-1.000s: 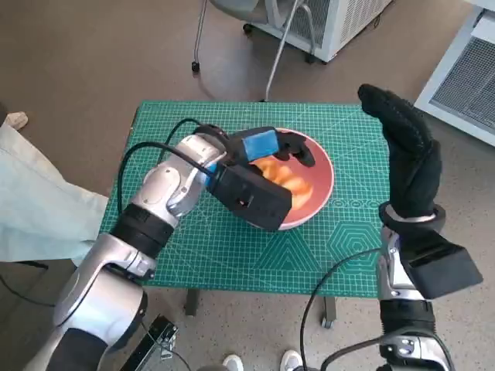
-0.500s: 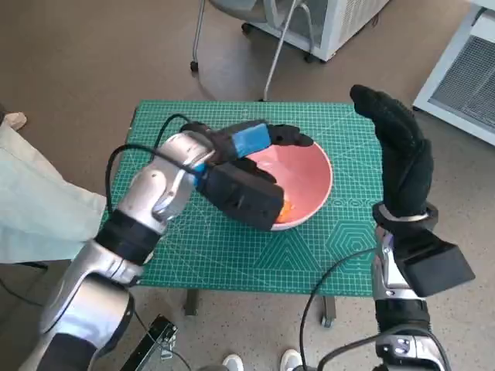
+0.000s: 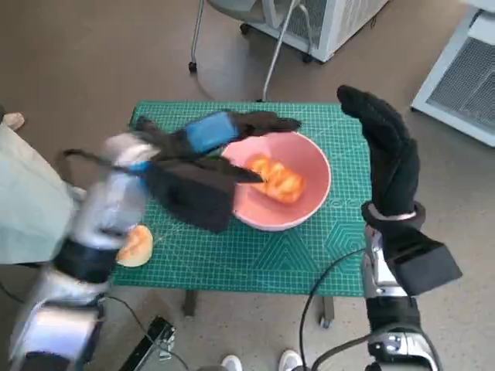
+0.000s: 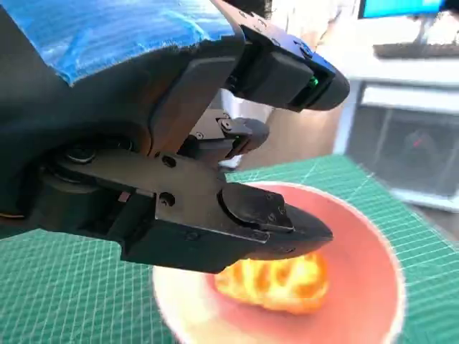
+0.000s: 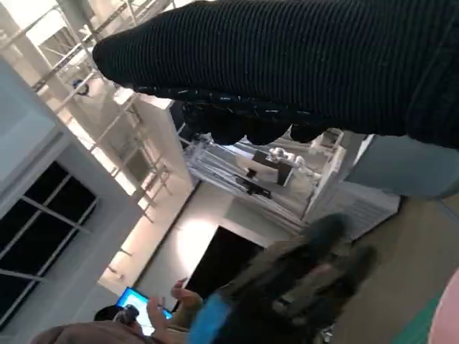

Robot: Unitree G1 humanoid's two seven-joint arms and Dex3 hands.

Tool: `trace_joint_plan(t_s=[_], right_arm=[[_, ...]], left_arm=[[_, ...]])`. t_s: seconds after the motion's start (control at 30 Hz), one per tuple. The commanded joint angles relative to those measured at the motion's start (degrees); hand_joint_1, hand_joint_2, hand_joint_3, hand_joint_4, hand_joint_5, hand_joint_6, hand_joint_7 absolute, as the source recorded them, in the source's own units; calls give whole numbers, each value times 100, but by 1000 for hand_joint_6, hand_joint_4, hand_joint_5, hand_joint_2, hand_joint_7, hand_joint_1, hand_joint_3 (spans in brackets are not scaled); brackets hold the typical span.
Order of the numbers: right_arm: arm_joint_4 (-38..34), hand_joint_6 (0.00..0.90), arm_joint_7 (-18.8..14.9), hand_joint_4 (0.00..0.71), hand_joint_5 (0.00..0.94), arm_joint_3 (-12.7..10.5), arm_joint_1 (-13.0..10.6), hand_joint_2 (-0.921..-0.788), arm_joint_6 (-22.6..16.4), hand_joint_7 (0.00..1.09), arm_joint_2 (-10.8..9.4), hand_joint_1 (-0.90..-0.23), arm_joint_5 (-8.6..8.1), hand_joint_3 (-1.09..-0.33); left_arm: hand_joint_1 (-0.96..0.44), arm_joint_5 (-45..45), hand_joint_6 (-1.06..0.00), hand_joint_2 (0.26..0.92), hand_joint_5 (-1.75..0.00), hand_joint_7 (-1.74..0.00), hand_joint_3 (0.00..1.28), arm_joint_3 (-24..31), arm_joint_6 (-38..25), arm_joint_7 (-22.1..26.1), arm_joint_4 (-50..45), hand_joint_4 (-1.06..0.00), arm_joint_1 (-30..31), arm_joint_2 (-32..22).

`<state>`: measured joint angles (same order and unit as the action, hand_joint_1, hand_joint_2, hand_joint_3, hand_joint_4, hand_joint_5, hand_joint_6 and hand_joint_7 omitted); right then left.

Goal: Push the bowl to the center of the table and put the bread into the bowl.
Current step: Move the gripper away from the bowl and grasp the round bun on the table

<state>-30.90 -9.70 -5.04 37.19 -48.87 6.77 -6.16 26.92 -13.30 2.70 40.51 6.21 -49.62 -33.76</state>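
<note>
The pink bowl (image 3: 305,207) sits right of the middle of the green mat (image 3: 255,259), with a piece of orange-yellow bread (image 3: 278,179) lying inside it. A second, round bread piece (image 3: 135,246) lies on the mat near the front left edge. My left hand (image 3: 232,127), blurred by motion, hovers over the bowl's far left rim with its fingers stretched out and nothing in them. The left wrist view shows its fingers (image 4: 269,215) above the bread (image 4: 276,283) and the bowl (image 4: 366,287). My right hand (image 3: 387,151) stands upright and flat beside the bowl's right side, holding nothing; its glove (image 5: 287,64) shows in the right wrist view.
A person's pale clothing (image 3: 27,201) is at the left of the table. Chair legs (image 3: 271,62) and a white cabinet (image 3: 340,23) stand behind it. Shoes (image 3: 290,359) show at the front edge. A person's hand (image 5: 176,301) appears in the right wrist view.
My left hand and forearm have lifted out of the bowl and swung left, uncovering the bread in the bowl and the second piece at the front left. The right hand drifted slightly left.
</note>
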Motion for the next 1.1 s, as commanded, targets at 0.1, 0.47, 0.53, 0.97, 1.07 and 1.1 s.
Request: trace_joint_plan(t_s=[0.1,0.47,0.53,0.97,1.07,1.1], right_arm=[[23,67,-88,431,17,46,-51,-921,103,858,-24,-580,-28,-721],[-12,68,-242,437,21,86,13,-921,175,859,-83,-590,-167,-715],[-34,69,-280,438,21,81,27,-921,177,859,-86,-590,-188,-713],[-209,65,-567,433,19,73,138,-921,244,849,-96,-589,-375,-709],[-202,63,-626,431,18,62,145,-921,272,847,-93,-590,-411,-709],[-187,63,-641,431,18,61,141,-921,284,847,-96,-590,-420,-709]], left_arm=[[38,-537,-414,880,-1,-34,7,895,-585,832,-1303,-213,661,-1106],[125,-1004,-310,872,0,-1,6,1943,-1734,2229,-2808,-116,1854,-2786],[136,-1034,-302,869,0,0,5,2052,-1731,2295,-2895,-110,2070,-2967],[119,-1347,-276,855,0,0,1,2471,-1472,2170,-2723,-91,3262,-3265],[123,-1276,-282,856,-2,-3,2,2369,-1418,1997,-2637,-96,3329,-3208],[125,-1245,-284,857,-3,-4,2,2322,-1386,1931,-2590,-97,3345,-3184]])
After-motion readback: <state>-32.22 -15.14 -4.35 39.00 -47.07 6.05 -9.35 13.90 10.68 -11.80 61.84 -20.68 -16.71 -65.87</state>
